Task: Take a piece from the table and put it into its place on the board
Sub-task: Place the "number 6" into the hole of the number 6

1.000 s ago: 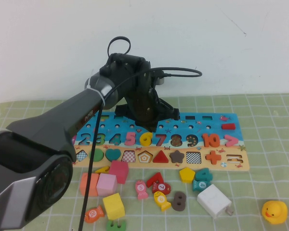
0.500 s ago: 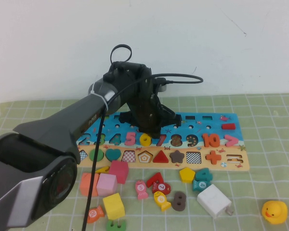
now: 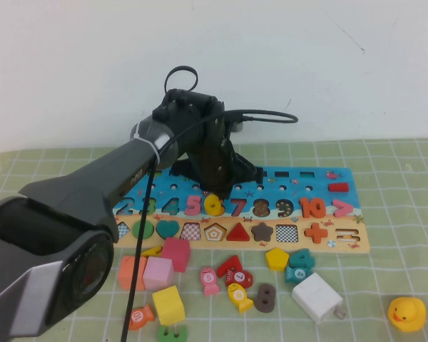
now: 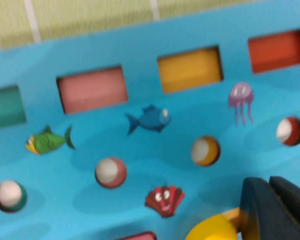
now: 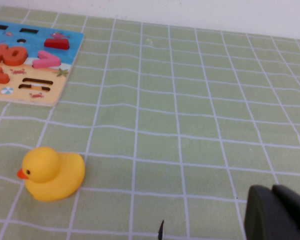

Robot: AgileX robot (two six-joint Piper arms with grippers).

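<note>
On the green gridded table (image 3: 399,185) the long puzzle board (image 3: 299,178) lies crosswise. The left gripper (image 3: 215,192) hangs over its blue band, jaws pressed together, tips at twelve o'clock of the yellow numeral 6 (image 3: 215,206), which lies askew on its slot between 5 and 7. The right gripper (image 5: 277,212) is near a rubber duck (image 5: 52,173); its jaws are shut.

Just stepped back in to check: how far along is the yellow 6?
Not done yet: the yellow 6 lies askew in the board's numeral row between 5 and 7. In hand: the left pincer, shut, hangs right over it. Left: settling the 6 into its slot. The right pincer is parked near the duck.
</note>
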